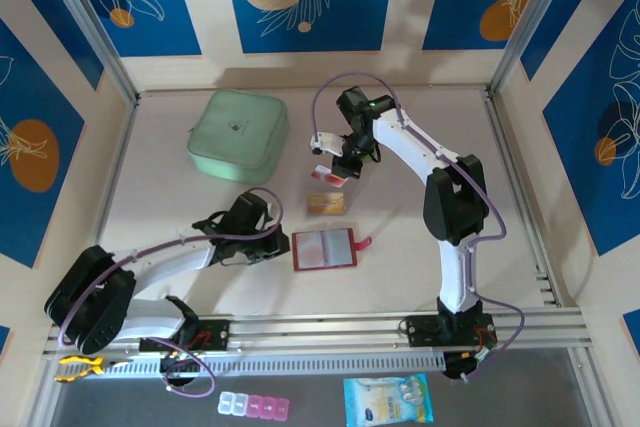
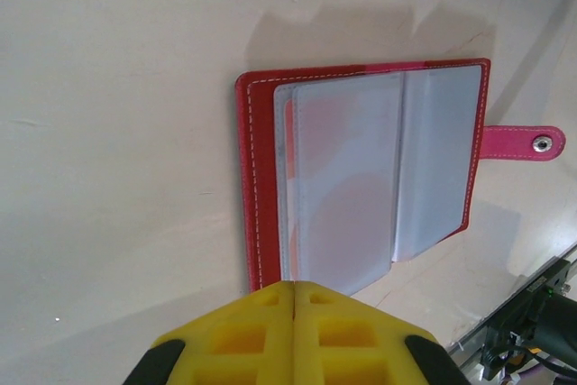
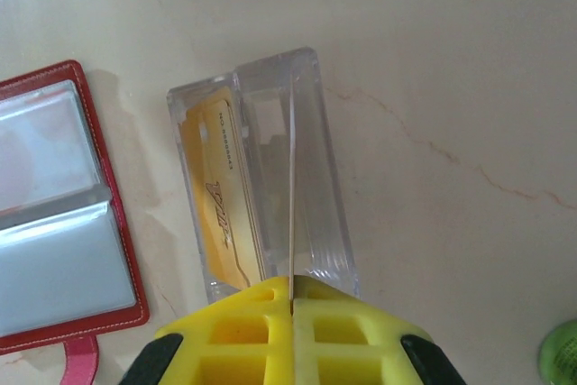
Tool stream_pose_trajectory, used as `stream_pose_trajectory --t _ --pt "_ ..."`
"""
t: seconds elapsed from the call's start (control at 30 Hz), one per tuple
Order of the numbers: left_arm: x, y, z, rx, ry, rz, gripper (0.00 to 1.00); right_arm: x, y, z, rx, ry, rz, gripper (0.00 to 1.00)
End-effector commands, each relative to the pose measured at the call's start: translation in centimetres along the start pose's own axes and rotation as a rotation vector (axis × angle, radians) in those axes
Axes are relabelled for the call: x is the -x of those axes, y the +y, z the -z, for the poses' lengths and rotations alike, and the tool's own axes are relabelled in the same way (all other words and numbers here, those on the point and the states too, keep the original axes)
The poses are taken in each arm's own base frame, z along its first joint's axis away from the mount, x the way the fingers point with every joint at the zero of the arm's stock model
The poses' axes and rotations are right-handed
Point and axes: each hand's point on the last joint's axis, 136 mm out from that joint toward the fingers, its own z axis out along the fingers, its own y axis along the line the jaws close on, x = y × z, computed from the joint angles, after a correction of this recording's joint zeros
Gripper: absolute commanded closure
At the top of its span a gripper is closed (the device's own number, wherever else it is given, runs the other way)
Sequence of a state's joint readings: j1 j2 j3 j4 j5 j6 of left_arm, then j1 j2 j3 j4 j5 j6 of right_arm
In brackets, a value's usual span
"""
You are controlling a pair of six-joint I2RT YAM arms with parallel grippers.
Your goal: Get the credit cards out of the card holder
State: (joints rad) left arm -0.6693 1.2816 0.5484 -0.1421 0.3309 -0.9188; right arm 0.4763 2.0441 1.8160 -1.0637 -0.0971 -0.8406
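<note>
Red/grey card holder [image 2: 261,178], yellow card [image 3: 216,196], red-wht card [image 1: 330,175], pale-grn pouch [image 1: 238,135].

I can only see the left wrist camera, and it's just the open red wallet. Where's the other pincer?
Observer: The right pincer is farther back on the table, beyond the wallet, and it's shut.
Operator: Is it holding something?
Observer: Yes, a red-and-white card.
Operator: Are any other cards out?
Observer: A yellow card shows through a clear plastic box, lying between the wallet and that pincer.
</note>
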Motion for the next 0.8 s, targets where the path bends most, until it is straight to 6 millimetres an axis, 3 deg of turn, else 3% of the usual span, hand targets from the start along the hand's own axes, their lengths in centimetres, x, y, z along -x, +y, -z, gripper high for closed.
stream_pose_trajectory --t 0.0,0.33,0.77 --pt "0.3 0.2 0.3 -0.003 -0.025 0.007 0.99 -0.4 -0.3 -0.2 0.008 0.026 0.019 1.00" --pt "0.3 0.4 0.3 -0.005 -0.031 0.011 0.99 -0.2 1.8 -1.1 0.109 0.039 0.008 1.00" --pt "0.3 0.6 0.1 0.001 -0.027 0.013 0.99 -0.4 2.3 -3.7 0.179 0.086 -0.004 0.97"
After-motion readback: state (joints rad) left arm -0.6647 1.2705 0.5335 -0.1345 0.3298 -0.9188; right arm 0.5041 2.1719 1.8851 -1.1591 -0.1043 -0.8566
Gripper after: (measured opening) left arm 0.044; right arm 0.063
